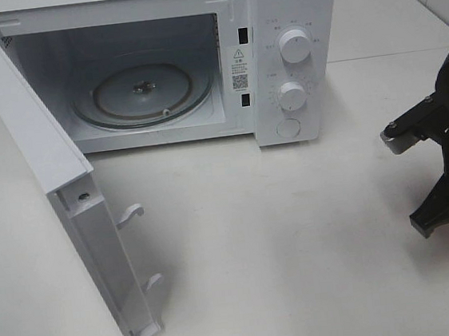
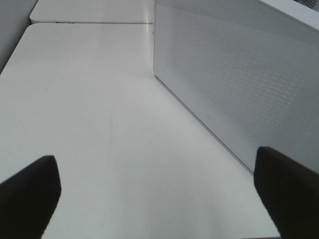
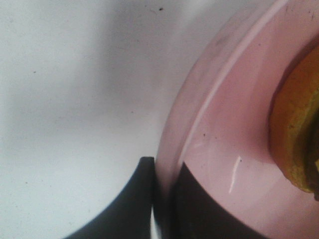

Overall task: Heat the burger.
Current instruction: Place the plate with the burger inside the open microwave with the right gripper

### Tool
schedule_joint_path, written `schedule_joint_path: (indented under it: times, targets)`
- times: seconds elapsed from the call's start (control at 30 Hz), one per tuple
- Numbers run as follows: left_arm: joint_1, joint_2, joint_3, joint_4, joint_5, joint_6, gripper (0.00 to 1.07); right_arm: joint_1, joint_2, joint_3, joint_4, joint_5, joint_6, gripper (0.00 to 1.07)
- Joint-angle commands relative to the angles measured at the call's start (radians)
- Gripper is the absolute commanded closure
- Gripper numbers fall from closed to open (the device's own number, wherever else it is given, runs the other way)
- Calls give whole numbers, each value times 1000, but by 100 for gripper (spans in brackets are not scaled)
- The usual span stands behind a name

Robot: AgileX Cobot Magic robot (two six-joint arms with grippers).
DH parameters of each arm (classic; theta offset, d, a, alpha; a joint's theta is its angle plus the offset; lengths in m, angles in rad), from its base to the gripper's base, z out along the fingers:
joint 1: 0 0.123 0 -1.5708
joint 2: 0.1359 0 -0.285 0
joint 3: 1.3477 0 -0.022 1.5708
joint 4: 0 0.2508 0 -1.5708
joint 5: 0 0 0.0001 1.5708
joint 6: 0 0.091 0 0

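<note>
Burger: the burger (image 3: 296, 129) sits on a pink plate (image 3: 224, 149). Only its yellow and brown edge shows, in the right wrist view. The high view does not show it.
Right hand: the right hand (image 3: 162, 199) is clenched on the plate's rim, one finger on each side.
Left hand: the left hand (image 2: 157, 194) is released, fingers wide apart, grasping nothing. It is high over the desk (image 1: 296, 233), beside a white dotted panel (image 2: 234, 74), maybe the oven door.
Microwave: the microwave (image 1: 292, 48) has its door (image 1: 38, 155) swung wide open. The burger is not on the glass turntable (image 1: 143, 92) yet.
Which way: the right arm (image 1: 447, 144) is at the right edge of the high view. The oven mouth lies to its left and farther back, so I think the plate must go that way.
Nearer hand: the right one, since it has the plate.
Watch out: a grip on the rim alone could let the plate tip.
</note>
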Motion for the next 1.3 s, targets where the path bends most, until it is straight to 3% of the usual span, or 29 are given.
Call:
schedule_joint_path:
  times: [0.03,0.63,0.7,0.8,0.87,0.97,1.03,1.13,1.2,1.3]
  targets:
    - [-4,-17,2,-8,1,-5,9,22,-31,-3,-60,72,5,107]
    - [-4,-17,2,-8,1,-5,9,282,-178,0,-104,237,6,107]
    - [-4,-17,2,-8,1,-5,9,359,-212,23,-104,245,11,107]
    - [-4,-17,2,-8,1,-5,9,381,-218,31,-104,245,13,107]
    - [-4,-17,2,-8,1,-5,9,467,-238,60,-103,252,21,107]
    - [-4,-17,2,-8,1,-5,9,490,-239,66,-101,254,24,107]
    - [-4,-17,2,-8,1,-5,9,581,-246,75,-100,261,28,107]
    - [-4,-17,2,-8,1,-5,9,605,-246,75,-100,261,28,107]
    - [-4,-17,2,-8,1,-5,9,695,-246,75,-101,257,33,107]
    - [-4,-17,2,-8,1,-5,9,758,-246,75,-101,254,42,107]
